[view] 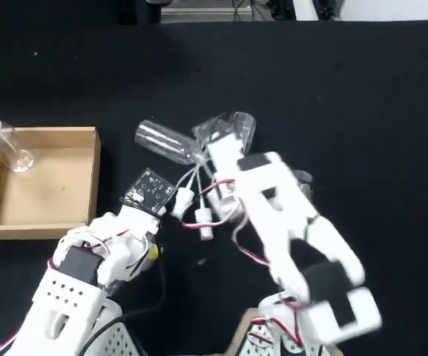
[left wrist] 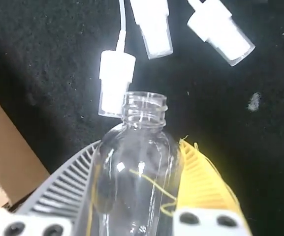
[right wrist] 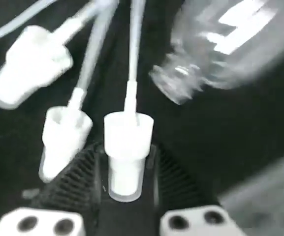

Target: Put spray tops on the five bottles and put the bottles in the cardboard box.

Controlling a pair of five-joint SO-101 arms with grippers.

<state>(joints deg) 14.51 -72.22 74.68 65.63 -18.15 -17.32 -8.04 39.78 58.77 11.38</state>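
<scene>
Two claws grip: left claw (left wrist: 142, 146) an uncapped clear bottle (left wrist: 134, 187), right claw (right wrist: 126, 164) a white spray top (right wrist: 128, 137). One capped bottle (view: 6, 147) lies in the cardboard box (view: 89, 185) at nine o'clock.

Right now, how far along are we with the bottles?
Done: one capped bottle lies in the cardboard box. In hand: the left hand holds an uncapped bottle, and the right hand grips a spray top. Left: loose bottles and spray tops lie on the black table.
</scene>
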